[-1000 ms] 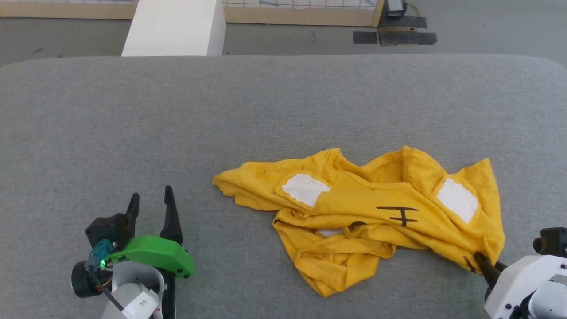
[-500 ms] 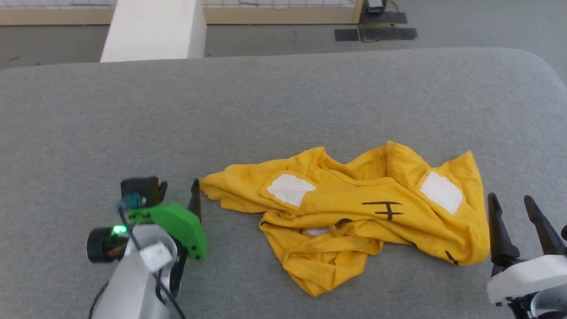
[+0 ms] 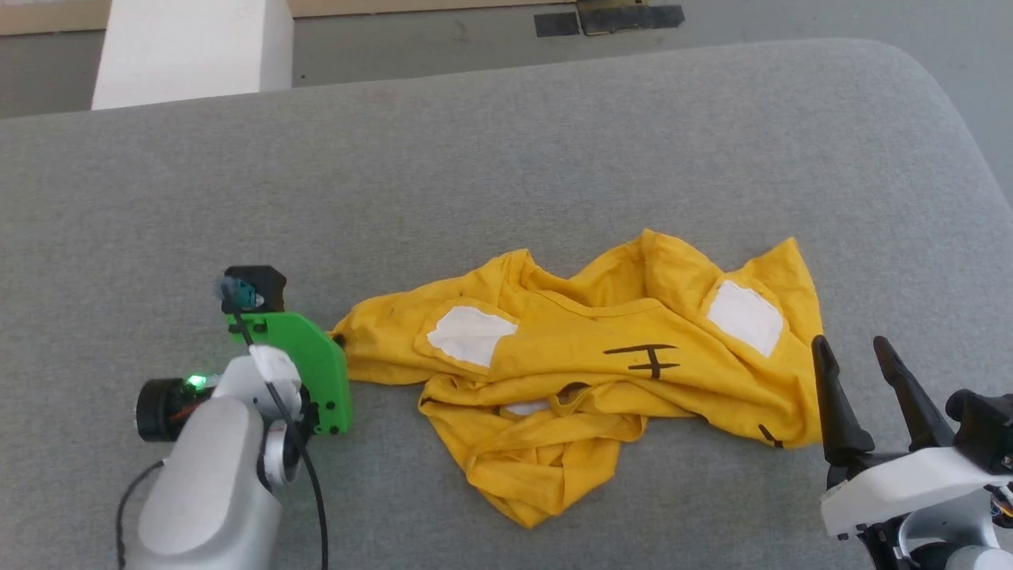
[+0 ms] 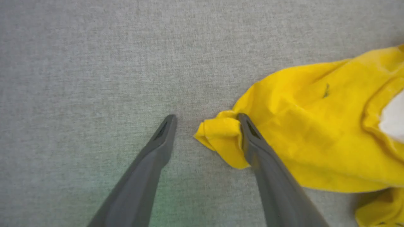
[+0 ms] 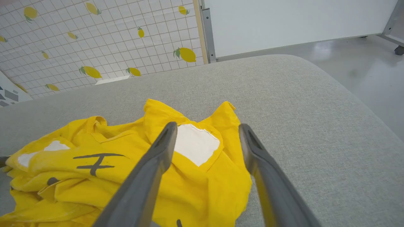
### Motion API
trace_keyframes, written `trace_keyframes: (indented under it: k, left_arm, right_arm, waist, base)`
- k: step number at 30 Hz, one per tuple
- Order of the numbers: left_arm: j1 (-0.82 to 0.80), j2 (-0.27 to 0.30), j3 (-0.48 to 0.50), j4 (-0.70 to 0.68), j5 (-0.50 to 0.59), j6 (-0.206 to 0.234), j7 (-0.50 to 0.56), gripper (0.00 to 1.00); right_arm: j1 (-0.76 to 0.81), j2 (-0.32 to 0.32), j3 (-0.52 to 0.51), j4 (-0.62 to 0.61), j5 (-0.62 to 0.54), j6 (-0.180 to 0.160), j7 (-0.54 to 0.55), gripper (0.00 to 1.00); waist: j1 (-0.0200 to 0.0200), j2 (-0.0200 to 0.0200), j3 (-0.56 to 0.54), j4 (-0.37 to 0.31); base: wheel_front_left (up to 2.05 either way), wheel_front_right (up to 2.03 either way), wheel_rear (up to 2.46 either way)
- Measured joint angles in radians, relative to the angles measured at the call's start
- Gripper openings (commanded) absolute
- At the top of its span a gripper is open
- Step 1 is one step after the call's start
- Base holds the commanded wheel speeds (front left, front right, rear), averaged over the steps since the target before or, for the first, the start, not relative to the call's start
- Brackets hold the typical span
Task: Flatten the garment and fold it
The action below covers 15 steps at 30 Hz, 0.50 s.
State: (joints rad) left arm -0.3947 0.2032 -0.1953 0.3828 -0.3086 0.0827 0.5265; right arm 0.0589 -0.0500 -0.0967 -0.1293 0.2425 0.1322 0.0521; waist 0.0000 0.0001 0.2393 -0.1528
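The garment (image 3: 586, 372) is a bright yellow T-shirt lying crumpled on the grey table, with white patches and black marks facing up. My left gripper (image 4: 205, 117) is open at the shirt's left tip. A bunched yellow corner (image 4: 221, 138) lies between its fingers, against the right one. In the head view its green cover (image 3: 305, 356) hides most of the fingers. My right gripper (image 3: 848, 342) is open just off the shirt's right edge and holds nothing. In the right wrist view its fingers (image 5: 157, 154) point over a white patch (image 5: 195, 143).
The padded grey table (image 3: 506, 158) curves away at its far right corner (image 3: 950, 119). A white block (image 3: 190, 47) stands on the floor beyond the far edge. A lemon-patterned tiled wall (image 5: 94, 37) shows in the right wrist view.
My right gripper has opened, let go of the shirt's lower right edge and drawn back. My left gripper has moved right to the shirt's left tip. The head camera has shifted.
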Motion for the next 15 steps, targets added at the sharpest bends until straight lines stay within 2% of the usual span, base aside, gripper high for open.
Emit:
trace_keyframes:
  k: [1,2,3,5,7,12,15]
  left_arm:
    - [0.000,0.008,-0.004,-0.011,-0.004,-0.005,0.031,0.63]
    - [0.000,0.016,-0.006,-0.025,-0.017,-0.014,0.062,0.20]
    - [0.000,0.021,-0.009,-0.040,-0.029,-0.024,0.088,0.00]
    - [0.005,0.027,-0.016,-0.069,-0.041,-0.042,0.126,0.00]
    - [0.036,0.026,-0.026,-0.121,-0.044,-0.049,0.119,0.00]
    - [0.114,0.032,0.005,-0.190,-0.043,-0.021,0.048,0.00]
    - [0.162,0.056,0.041,-0.227,-0.050,-0.002,0.024,0.00]
  right_arm:
    - [-0.002,0.000,-0.001,0.002,0.002,0.000,-0.001,1.00]
    - [-0.003,0.000,-0.001,0.004,0.003,0.000,-0.001,1.00]
    - [-0.004,0.000,-0.001,0.006,0.004,0.000,-0.001,1.00]
    - [-0.005,0.000,-0.001,0.005,0.004,0.000,0.001,1.00]
    - [-0.019,0.000,-0.012,0.004,-0.002,0.000,0.009,1.00]
    - [-0.081,0.000,-0.058,0.028,-0.052,0.000,0.042,1.00]
    - [-0.142,-0.001,-0.088,0.072,-0.088,0.000,0.087,1.00]
  waist:
    - [0.0000,0.0000,0.004,-0.004]
    - [0.0000,0.0000,0.007,-0.007]
    - [0.0000,0.0000,0.010,-0.009]
    - [0.0000,0.0000,0.013,-0.010]
    - [0.0000,0.0000,0.014,-0.004]
    - [0.0000,0.0000,0.006,0.017]
    - [0.0000,0.0000,0.003,0.033]
  base:
    - [0.00,0.00,0.00]
    - [0.00,0.00,0.00]
    - [0.00,0.00,0.00]
    - [0.00,0.00,0.00]
    - [0.00,0.00,0.00]
    - [0.00,0.00,0.00]
    - [0.00,0.00,0.00]
